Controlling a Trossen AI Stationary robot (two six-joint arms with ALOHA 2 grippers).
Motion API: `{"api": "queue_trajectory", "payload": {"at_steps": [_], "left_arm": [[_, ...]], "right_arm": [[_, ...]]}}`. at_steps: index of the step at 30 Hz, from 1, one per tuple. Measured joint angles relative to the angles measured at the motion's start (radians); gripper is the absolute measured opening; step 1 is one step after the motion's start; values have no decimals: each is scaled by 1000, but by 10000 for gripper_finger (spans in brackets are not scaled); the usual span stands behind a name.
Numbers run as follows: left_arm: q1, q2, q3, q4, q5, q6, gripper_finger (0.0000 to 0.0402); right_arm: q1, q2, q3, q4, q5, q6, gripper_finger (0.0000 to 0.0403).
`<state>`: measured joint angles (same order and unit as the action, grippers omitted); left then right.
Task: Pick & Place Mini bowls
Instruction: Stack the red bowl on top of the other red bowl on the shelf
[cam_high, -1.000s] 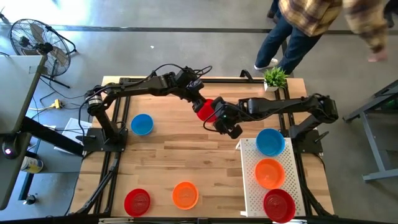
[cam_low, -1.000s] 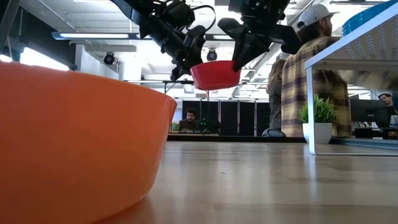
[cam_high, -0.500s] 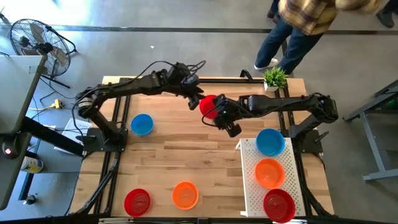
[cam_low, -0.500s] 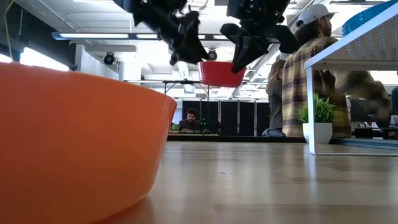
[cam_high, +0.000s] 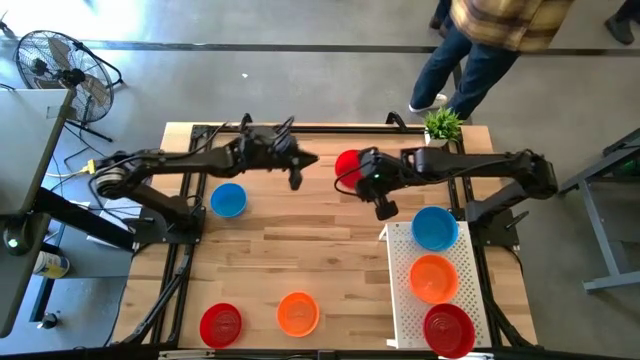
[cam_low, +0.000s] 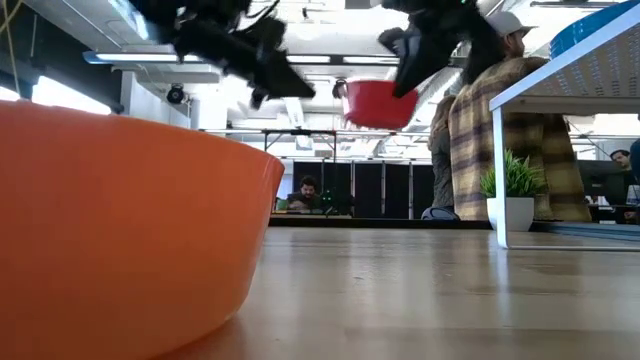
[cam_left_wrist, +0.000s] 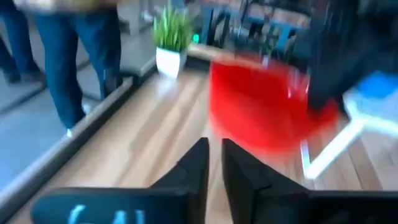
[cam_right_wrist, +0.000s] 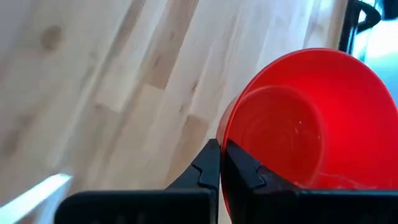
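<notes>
Glossy red plastic mini bowl (cam_high: 347, 164) hangs pinched by its rim in my right gripper (cam_high: 362, 180); next, carry it to the white perforated tray (cam_high: 400, 300). My left gripper (cam_high: 296, 176) is empty, fingers nearly together.

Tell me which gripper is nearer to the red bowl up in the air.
Right. The right gripper is shut on the red bowl's rim, holding it above the table; the left gripper is clear of it, off toward the blue bowl.
</notes>
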<state>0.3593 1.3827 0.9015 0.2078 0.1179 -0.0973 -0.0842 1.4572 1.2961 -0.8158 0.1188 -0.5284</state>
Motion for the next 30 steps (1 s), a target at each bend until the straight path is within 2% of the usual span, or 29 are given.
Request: {"api": "queue_trajectory", "payload": {"at_steps": [6,13,17,23,30], "left_arm": [[-14,-109,-180,130,-53,-19,4],[-49,-145,-294,200,-134,-20,1],[-70,-147,-316,279,-169,-16,1],[-109,-145,-324,311,-211,23,1],[-133,-145,-324,339,-242,52,1]], "right_arm": [[52,-27,141,-201,-69,224,0],[176,-18,331,-332,-130,543,0],[278,-17,397,-390,-129,767,0],[435,-17,461,-399,-177,1047,0],[616,-16,504,-415,-166,1368,0]]}}
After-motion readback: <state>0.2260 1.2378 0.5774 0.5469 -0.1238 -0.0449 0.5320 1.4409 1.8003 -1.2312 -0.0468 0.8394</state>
